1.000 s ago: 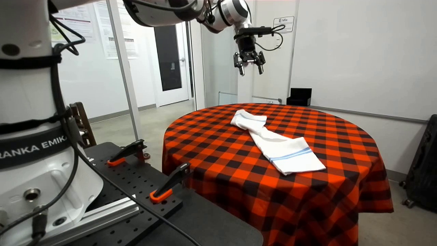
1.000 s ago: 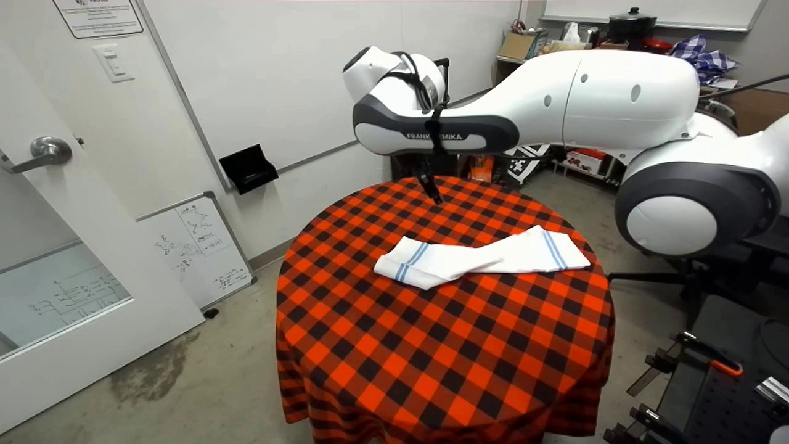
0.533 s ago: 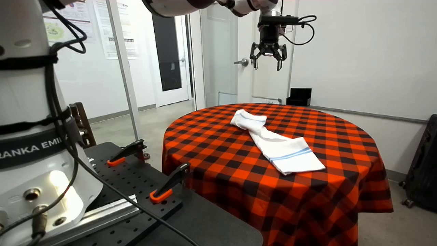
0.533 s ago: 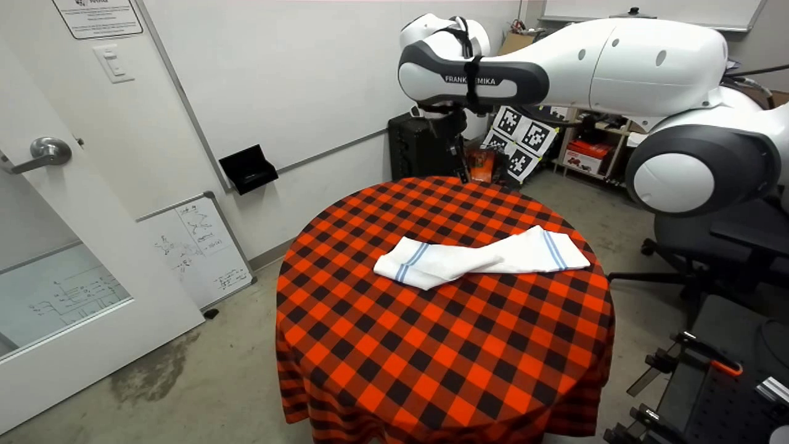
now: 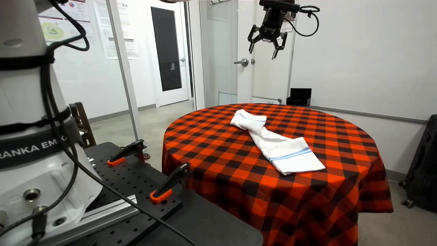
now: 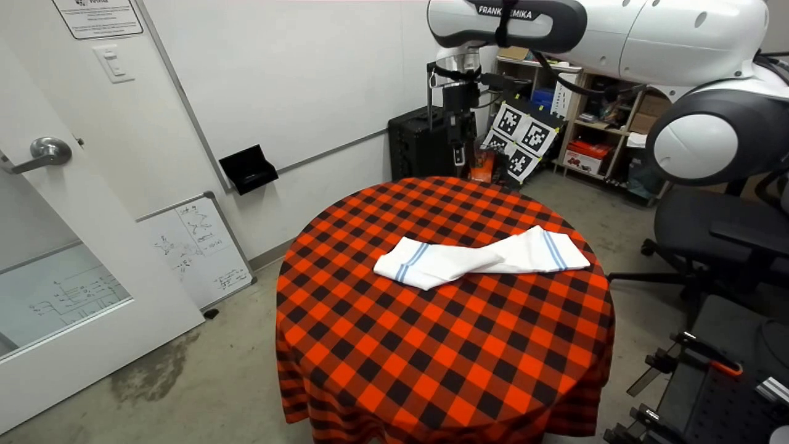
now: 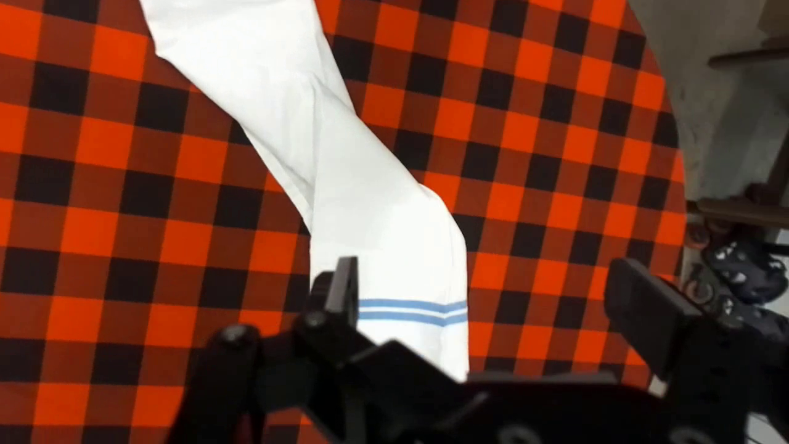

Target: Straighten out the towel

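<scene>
The white towel (image 5: 275, 145) with blue stripes near both ends lies on the checked tablecloth (image 5: 211, 150). It is a long, narrow folded strip, twisted and creased in the middle. It also shows in an exterior view (image 6: 456, 262), with the two striped ends at an angle to each other. My gripper (image 5: 263, 55) is open and empty, high above the far part of the table, apart from the towel. In the wrist view, the open jaws (image 7: 484, 271) frame tablecloth and part of a striped towel end (image 7: 407, 327). The gripper body hides that end's tip.
The round table's edge (image 7: 681, 179) shows at the right of the wrist view. A black clamp with an orange pad (image 5: 167, 188) stands on the robot's dark base plate (image 5: 211, 218). A whiteboard with a black holder (image 6: 248, 169) is behind the table.
The gripper has risen and shifted right in an exterior view, its fingers now tilted. The arm has swung right and up at the back of the table. The towel has not moved.
</scene>
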